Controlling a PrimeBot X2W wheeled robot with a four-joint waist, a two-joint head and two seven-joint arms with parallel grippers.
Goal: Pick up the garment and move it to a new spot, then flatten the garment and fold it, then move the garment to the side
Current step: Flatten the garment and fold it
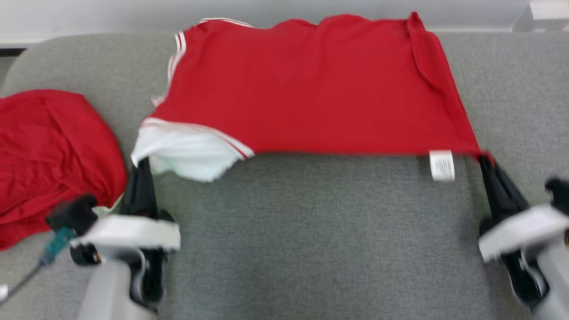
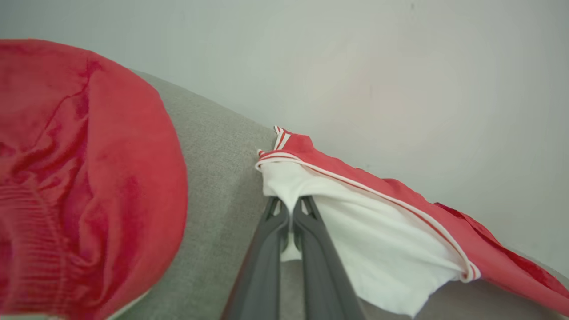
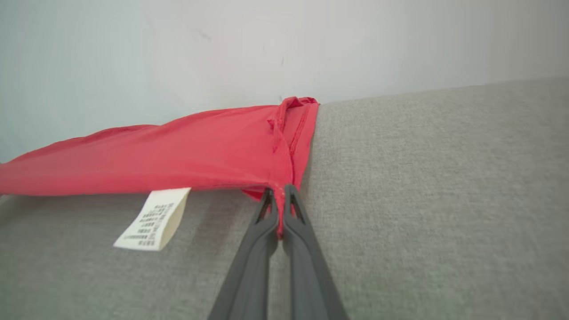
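Left end effector [image 1: 141, 171] and right end effector [image 1: 486, 164] each pinch a near corner of the shirt [image 1: 311, 89], taut between them and lying ahead on the cushion [image 1: 311, 231]; I'd keep tension even, lowering both together

Left gripper [image 1: 142, 168] at 8 o'clock, jaws clamped, pointing toward 12. Right gripper [image 1: 485, 162] at 4 o'clock, clamped, angled toward 11.
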